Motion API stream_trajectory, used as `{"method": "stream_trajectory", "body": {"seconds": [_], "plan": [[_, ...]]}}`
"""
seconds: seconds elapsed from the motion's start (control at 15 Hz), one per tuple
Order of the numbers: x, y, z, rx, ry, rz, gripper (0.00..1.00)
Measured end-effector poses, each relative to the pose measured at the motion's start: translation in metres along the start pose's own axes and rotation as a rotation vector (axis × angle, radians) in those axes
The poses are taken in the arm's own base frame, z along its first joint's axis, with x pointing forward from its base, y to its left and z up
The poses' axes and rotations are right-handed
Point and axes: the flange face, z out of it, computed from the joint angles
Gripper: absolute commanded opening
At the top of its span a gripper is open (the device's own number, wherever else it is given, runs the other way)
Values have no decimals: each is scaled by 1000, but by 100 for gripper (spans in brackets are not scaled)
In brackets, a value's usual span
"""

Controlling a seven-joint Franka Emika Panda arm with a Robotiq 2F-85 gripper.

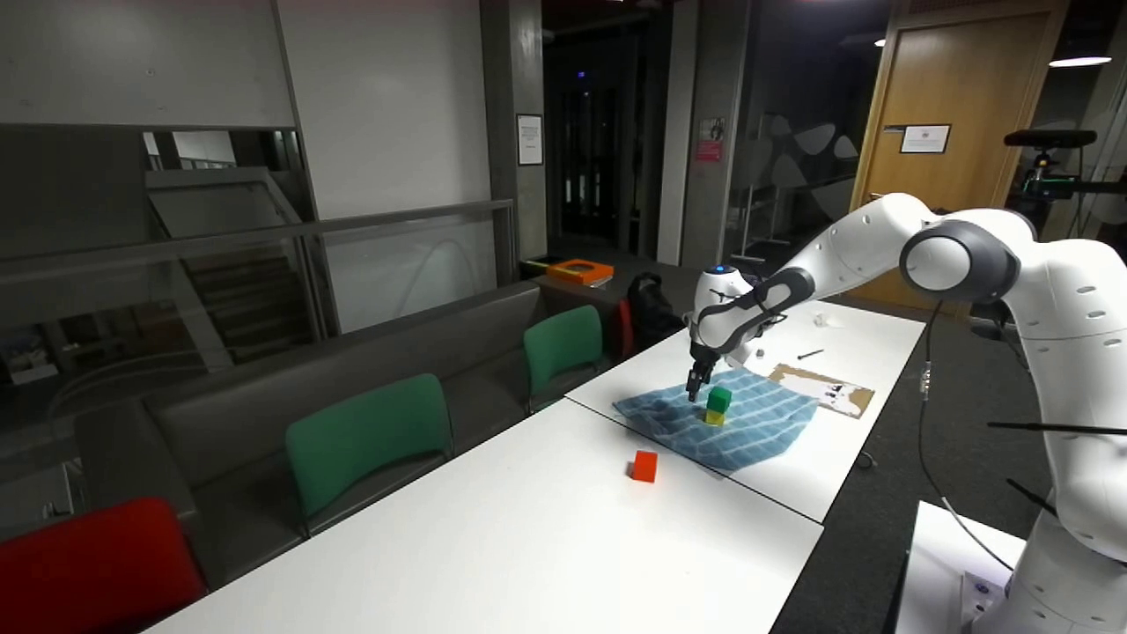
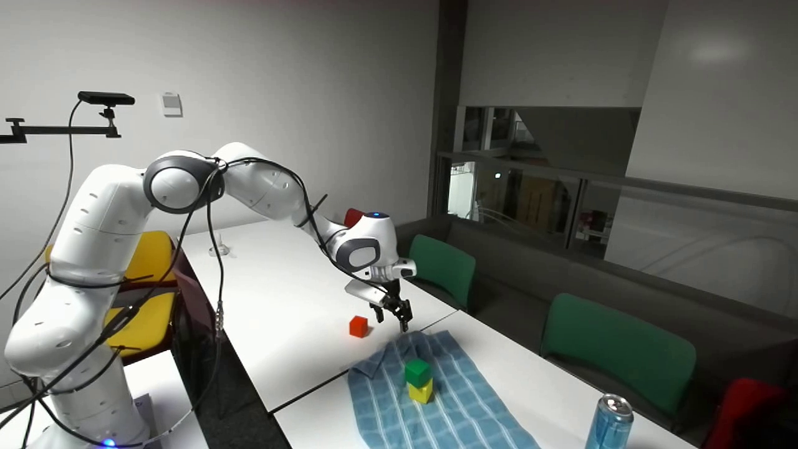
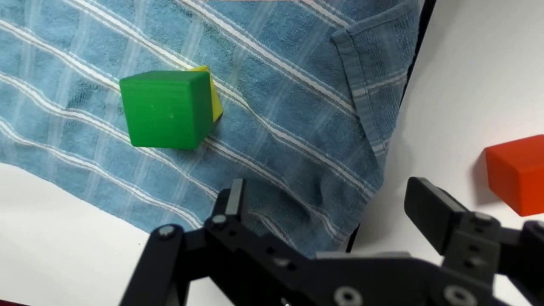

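Note:
My gripper (image 3: 327,185) stands open in the wrist view, its fingers (image 3: 433,208) wide apart with nothing between them. Below it lies a rumpled corner of a blue striped towel (image 3: 263,97); the fingertips do not touch the cloth. On the towel a green block (image 3: 159,110) rests on a yellow block (image 3: 216,102), which it mostly hides from above. Both exterior views show this stack, with the green block (image 2: 418,371) over the yellow block (image 2: 421,392). A red block (image 3: 518,170) sits off the towel on the white table, beyond the right finger.
A blue can (image 2: 610,424) stands on the table in an exterior view. Beside the towel lie a brown board with a white picture (image 1: 823,390) and a dark pen-like object (image 1: 810,354). Green chairs (image 1: 370,440) line the table's long side.

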Motion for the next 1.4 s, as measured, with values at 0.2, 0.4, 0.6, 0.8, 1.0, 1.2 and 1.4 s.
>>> {"method": "stream_trajectory", "body": {"seconds": [0.2, 0.4, 0.6, 0.8, 1.0, 1.2, 1.4], "plan": [[-3, 5, 0, 1, -1, 11, 100], [-3, 3, 2, 3, -4, 10, 100], [3, -12, 8, 8, -9, 51, 100], [21, -48, 13, 14, -6, 97, 100], [41, -88, 20, 18, -2, 102, 100], [54, -118, 32, 19, -27, 63, 100], [60, -138, 43, -4, -75, -14, 100]]}}
